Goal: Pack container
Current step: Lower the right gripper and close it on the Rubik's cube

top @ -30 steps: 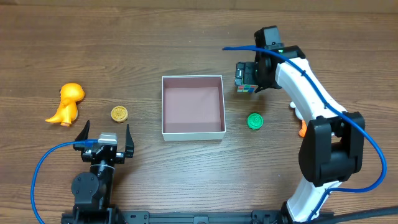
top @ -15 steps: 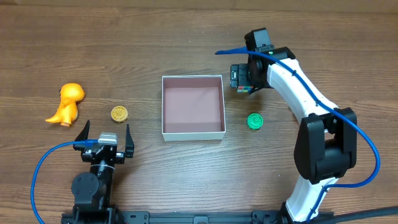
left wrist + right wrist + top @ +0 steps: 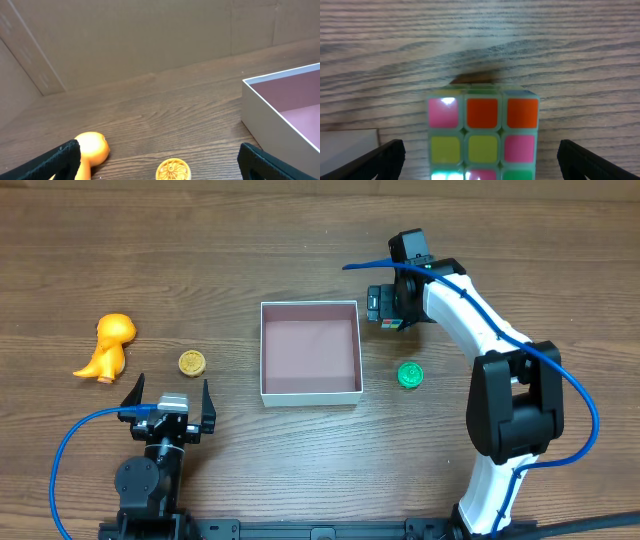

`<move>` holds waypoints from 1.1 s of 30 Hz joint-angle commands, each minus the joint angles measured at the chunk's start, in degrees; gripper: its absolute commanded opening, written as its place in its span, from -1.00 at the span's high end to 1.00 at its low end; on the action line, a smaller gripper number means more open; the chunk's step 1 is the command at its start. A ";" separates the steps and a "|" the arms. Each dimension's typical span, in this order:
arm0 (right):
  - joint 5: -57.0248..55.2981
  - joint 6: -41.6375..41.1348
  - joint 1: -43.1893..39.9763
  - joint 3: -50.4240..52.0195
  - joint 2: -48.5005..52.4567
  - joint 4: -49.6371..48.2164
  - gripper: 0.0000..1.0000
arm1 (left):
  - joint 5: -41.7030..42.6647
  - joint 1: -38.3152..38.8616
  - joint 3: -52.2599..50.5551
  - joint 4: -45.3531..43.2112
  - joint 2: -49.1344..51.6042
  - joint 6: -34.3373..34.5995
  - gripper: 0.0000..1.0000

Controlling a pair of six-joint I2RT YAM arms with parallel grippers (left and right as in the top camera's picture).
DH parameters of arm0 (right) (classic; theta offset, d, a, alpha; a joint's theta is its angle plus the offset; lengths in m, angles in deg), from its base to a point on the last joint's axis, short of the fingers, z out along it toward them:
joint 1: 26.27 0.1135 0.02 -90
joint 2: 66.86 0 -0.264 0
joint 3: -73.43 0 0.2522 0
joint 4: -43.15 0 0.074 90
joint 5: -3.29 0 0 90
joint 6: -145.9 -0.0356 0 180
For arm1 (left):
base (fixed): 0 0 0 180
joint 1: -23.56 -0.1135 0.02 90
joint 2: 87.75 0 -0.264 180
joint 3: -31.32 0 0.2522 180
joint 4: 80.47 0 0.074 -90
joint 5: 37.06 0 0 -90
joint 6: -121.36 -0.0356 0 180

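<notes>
Right claw [image 3: 480, 152] is spread wide and grips nothing, straddling the puzzle cube [image 3: 482, 135] with a gap on either side. Open tabletop [image 3: 480, 40] lies ahead. The container [image 3: 345, 150] has its corner just outside the left-of-view finger. Left claw [image 3: 170, 388] gapes empty.

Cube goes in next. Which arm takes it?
Right. Its open tool hangs right over the cube, which is centred in its wrist view. The left tool, also open, sits far off on the other side of the container.
</notes>
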 commanded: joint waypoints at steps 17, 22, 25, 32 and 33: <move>-3.45 -3.10 -0.52 -0.92 1.25 -2.08 -1.00 | -0.55 -0.57 -0.24 -0.02 -0.07 0.59 -1.00; -3.48 -3.06 -0.52 -0.92 1.27 -2.51 -1.00 | -0.55 -0.57 -0.24 -0.02 -0.07 0.59 -1.00; -3.43 -3.08 -0.52 -0.90 1.27 -2.71 -1.00 | -0.55 -0.57 -0.24 -0.02 -0.07 0.59 -1.00; -2.47 1.25 -0.52 -0.81 1.38 -2.89 -1.00 | -0.55 -0.57 -0.24 -0.02 -0.07 0.59 -1.00; -1.88 2.29 -0.52 -0.81 1.40 -2.89 -1.00 | -0.55 -0.57 -0.24 0.00 -0.07 0.59 -1.00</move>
